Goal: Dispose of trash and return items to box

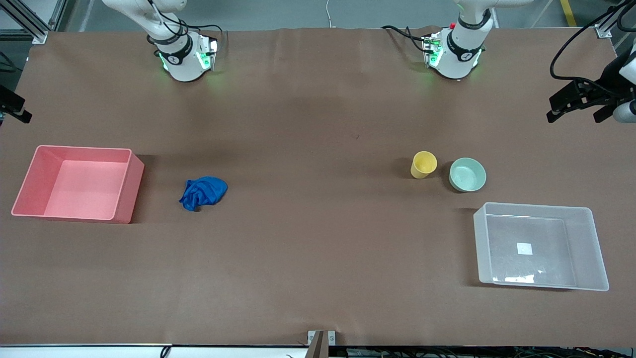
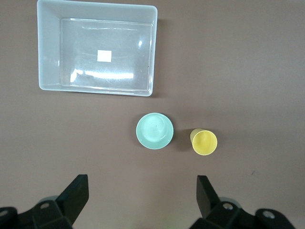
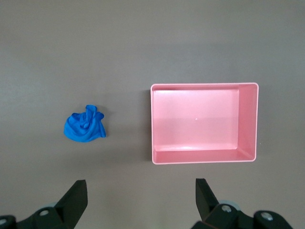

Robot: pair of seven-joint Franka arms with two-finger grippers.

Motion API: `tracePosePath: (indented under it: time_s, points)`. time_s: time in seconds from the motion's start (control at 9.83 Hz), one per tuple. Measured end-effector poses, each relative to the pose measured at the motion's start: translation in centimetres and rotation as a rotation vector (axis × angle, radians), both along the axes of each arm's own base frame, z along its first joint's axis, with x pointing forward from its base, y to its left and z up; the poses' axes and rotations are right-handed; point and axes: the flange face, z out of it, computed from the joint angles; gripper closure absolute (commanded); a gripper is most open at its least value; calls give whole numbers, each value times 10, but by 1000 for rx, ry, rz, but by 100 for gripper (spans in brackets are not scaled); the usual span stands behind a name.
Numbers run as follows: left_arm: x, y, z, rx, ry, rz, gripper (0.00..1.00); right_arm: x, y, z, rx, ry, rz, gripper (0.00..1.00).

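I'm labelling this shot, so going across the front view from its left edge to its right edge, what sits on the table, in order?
pink bin → blue wad → yellow cup → mint-green bowl → clear box

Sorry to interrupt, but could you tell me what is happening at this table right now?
Nothing is being handled yet. Both arms wait with open tools: the left tool over the yellow cup and mint-green bowl, the right tool over the blue wad and pink bin. The cup and bowl stand side by side on the table, just farther from the front camera than the clear box, which holds neither. The wad lies beside the pink bin.
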Motion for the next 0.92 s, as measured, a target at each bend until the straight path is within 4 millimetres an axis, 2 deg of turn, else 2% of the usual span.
tracePosePath:
  time_s: [0.51, 0.71, 0.81, 0.92]
  points:
    - [0, 1, 0, 0, -1, 5, 1, 0, 0, 0, 0, 0, 0, 0]
    - [2, 2, -9, 0, 3, 7, 3, 1, 7, -2, 4, 3, 13, 0]
    - [7, 2, -24, -4, 1, 8, 3, 7, 26, -11, 8, 21, 35, 0]
    - [13, 1, -50, -5, 3, 9, 0, 19, 66, -36, 9, 56, 48, 0]
